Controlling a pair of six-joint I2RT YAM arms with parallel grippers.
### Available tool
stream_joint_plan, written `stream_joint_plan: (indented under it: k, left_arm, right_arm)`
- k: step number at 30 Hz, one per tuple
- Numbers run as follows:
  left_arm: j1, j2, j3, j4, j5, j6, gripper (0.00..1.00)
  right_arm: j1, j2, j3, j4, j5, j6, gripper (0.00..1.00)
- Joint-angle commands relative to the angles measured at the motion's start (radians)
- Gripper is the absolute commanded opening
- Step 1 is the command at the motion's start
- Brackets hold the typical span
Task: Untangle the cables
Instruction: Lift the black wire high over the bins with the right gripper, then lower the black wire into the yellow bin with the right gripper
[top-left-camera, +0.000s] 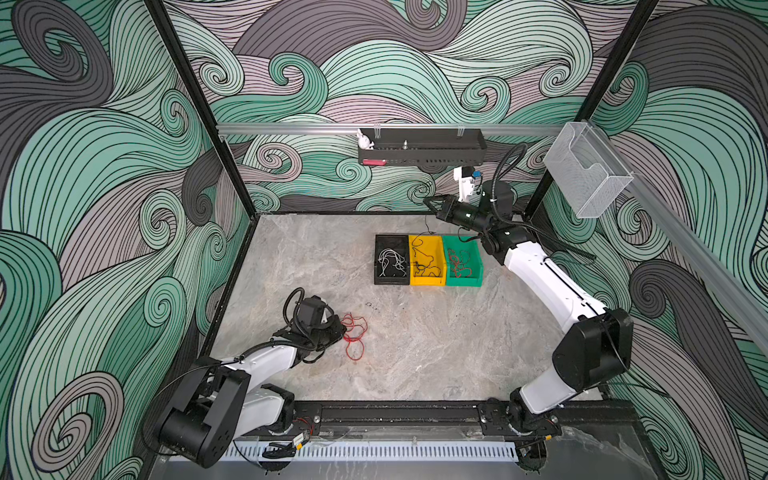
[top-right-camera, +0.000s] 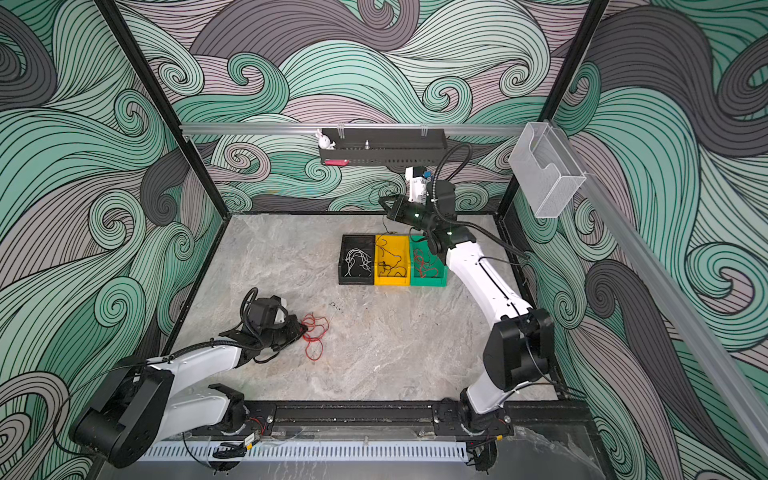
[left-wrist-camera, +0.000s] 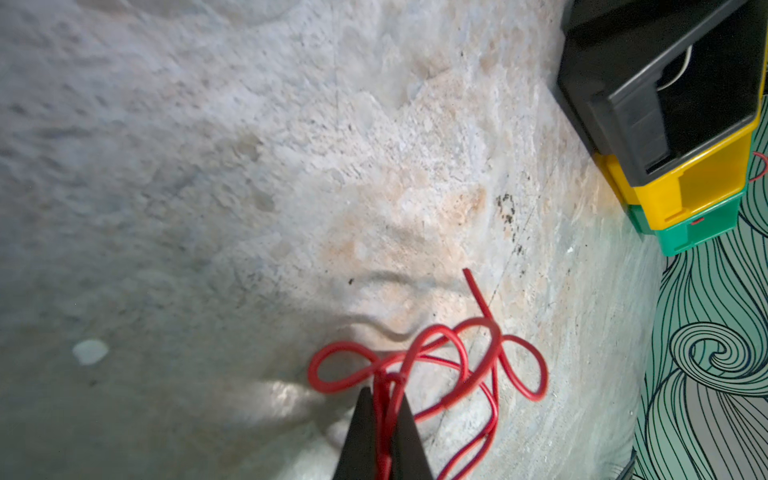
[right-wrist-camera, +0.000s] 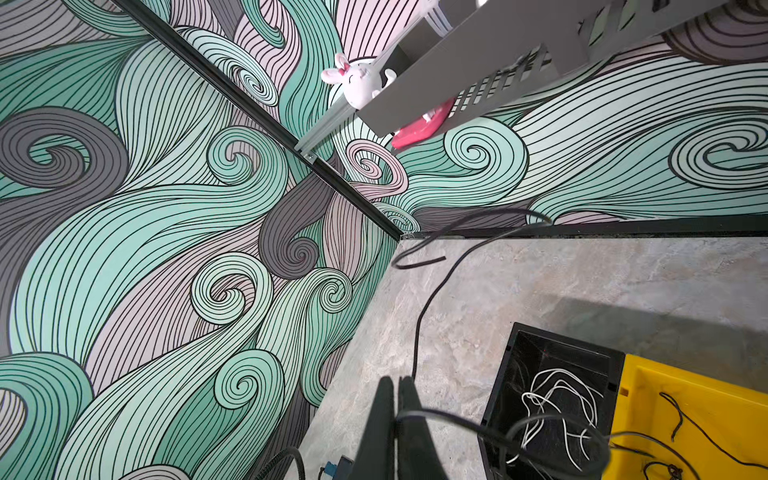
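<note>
A red tangle (top-left-camera: 354, 336) of cables lies in loose loops on the table (top-left-camera: 415, 365), toward its front left, well apart from the bins. The left gripper (left-wrist-camera: 383, 395) sits low at the tangle's edge, its fingers pressed together on a strand of the red tangle, which runs between the tips in the left wrist view.

At the back, the right gripper (right-wrist-camera: 397, 380) is raised above the table just behind the bins, its fingers pinched shut on a black cable (right-wrist-camera: 416, 332). The cable curves away from the tips and dangles. In both top views it seems to hang toward the yellow bin (top-left-camera: 427, 280), though it is too thin to tell whether its end touches.

Three bins stand side by side, touching. The black bin (top-left-camera: 390, 281) holds white cables (top-left-camera: 392, 262), the yellow bin holds black cables (top-left-camera: 426, 266), and the green bin (top-left-camera: 463, 281) holds red cables (top-left-camera: 459, 264).
</note>
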Motion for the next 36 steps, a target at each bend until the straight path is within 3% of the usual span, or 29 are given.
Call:
stream_joint_plan:
  k: [1, 16, 26, 36]
  left_arm:
    - [-0.006, -0.013, 0.021, -0.003, 0.002, -0.004, 0.03]
    - [-0.005, -0.015, 0.029, -0.018, -0.001, 0.002, 0.03]
    - [-0.008, -0.030, 0.035, -0.022, 0.009, 0.006, 0.03]
    - [-0.008, -0.038, 0.029, -0.022, 0.008, 0.002, 0.03]
  right_arm:
    - [0.001, 0.029, -0.028, 0.006, 0.002, -0.021, 0.00]
    - [-0.011, 0.117, -0.193, 0.017, 0.077, -0.058, 0.00]
    - [0.002, 0.217, -0.180, -0.149, 0.172, -0.087, 0.00]
    - [0.010, 0.347, -0.053, -0.275, 0.304, -0.111, 0.03]
